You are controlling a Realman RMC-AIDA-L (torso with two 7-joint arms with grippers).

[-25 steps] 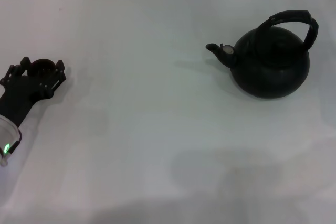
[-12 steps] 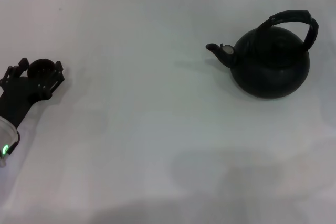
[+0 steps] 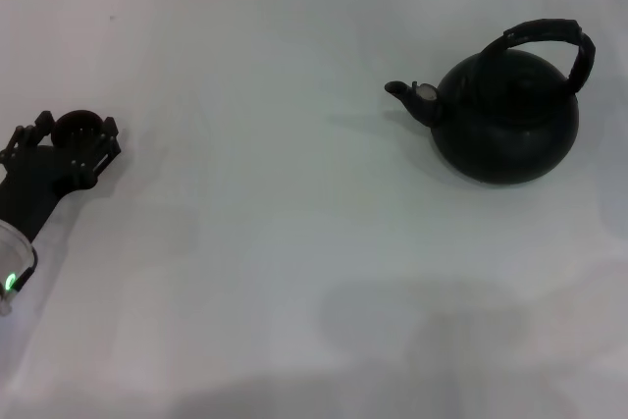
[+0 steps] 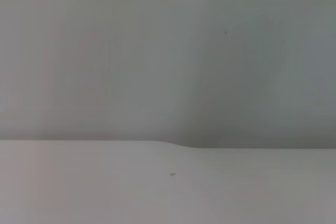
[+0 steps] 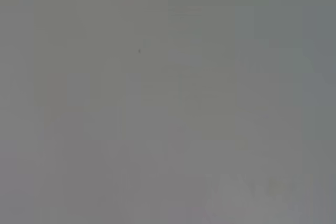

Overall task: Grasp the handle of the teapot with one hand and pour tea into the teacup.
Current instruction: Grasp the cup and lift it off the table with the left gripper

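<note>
Your black left gripper (image 3: 77, 128) sits at the white table's (image 3: 255, 242) left edge around the tiny dark teacup (image 3: 78, 127), its opening unclear, while the round matte-black teapot (image 3: 505, 117) stands far right; bring the pot's spout to the cup by its ribbed arched handle (image 3: 549, 34).

I see my left claw (image 3: 61, 136) low at far left, arm angled in, green light lit; fingers' state unclear.
</note>
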